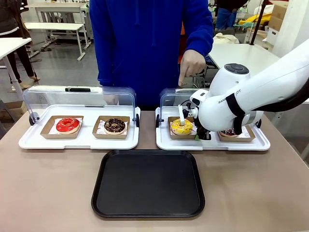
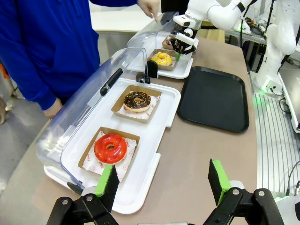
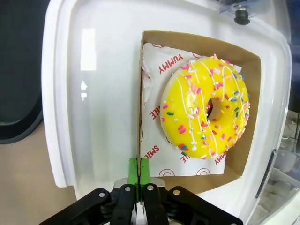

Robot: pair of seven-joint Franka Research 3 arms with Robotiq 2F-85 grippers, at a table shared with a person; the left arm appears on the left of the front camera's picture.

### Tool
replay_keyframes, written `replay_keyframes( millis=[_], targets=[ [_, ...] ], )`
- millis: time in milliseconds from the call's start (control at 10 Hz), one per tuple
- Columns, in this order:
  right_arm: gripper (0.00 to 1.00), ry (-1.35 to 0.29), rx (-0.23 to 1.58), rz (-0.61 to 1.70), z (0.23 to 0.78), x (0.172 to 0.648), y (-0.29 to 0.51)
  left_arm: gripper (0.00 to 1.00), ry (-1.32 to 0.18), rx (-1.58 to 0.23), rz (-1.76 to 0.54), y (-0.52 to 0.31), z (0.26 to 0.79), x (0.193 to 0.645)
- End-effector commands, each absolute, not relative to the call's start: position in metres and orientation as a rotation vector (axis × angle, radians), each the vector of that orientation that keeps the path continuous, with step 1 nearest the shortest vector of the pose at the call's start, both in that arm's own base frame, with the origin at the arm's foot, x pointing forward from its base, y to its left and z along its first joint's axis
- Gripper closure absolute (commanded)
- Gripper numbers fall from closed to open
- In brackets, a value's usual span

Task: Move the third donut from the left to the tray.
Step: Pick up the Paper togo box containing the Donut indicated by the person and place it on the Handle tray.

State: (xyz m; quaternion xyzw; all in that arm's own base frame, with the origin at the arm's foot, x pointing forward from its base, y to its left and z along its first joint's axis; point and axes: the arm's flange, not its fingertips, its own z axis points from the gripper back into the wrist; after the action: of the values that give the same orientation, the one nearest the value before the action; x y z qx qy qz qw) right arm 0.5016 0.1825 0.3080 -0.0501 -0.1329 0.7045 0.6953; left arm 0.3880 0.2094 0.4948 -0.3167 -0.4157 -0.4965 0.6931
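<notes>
Right claw (image 3: 139, 180) clamped on brown box wall (image 3: 140, 93) | yellow donut (image 3: 205, 110) inside | left claw (image 2: 161, 180) wide apart

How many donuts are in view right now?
4: red donut and chocolate donut in the left case, yellow donut and a dark one, mostly hidden by the arm, in the right.

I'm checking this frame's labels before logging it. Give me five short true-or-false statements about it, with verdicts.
1. The right gripper has its jaws shut on the wall of the yellow donut's box. True.
2. The yellow donut already lies on the black tray. False: it sits in its box on the white tray.
3. The left gripper has its jaws open. True.
4. The red donut is beside the yellow one. False: it is on the other white tray, next to the chocolate donut.
5. The person's hand holds a donut. False: it holds none.
</notes>
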Motion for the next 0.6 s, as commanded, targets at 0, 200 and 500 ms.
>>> replay_keyframes(
  millis=[0, 200, 500],
  targets=[
    [0.98, -0.291, -0.108, 1.571, 0.308, 0.501, 0.182, 0.00, -0.932, -0.713, -1.126, 0.209, 0.496, 0.386],
    [0.98, -0.362, -0.164, 1.514, 0.339, 0.486, 0.181, 0.00, -0.932, -0.713, -1.126, 0.209, 0.496, 0.386],
    [0.98, -0.365, -0.161, 1.470, 0.370, 0.458, 0.179, 0.00, -0.932, -0.713, -1.126, 0.209, 0.496, 0.386]
  ],
)
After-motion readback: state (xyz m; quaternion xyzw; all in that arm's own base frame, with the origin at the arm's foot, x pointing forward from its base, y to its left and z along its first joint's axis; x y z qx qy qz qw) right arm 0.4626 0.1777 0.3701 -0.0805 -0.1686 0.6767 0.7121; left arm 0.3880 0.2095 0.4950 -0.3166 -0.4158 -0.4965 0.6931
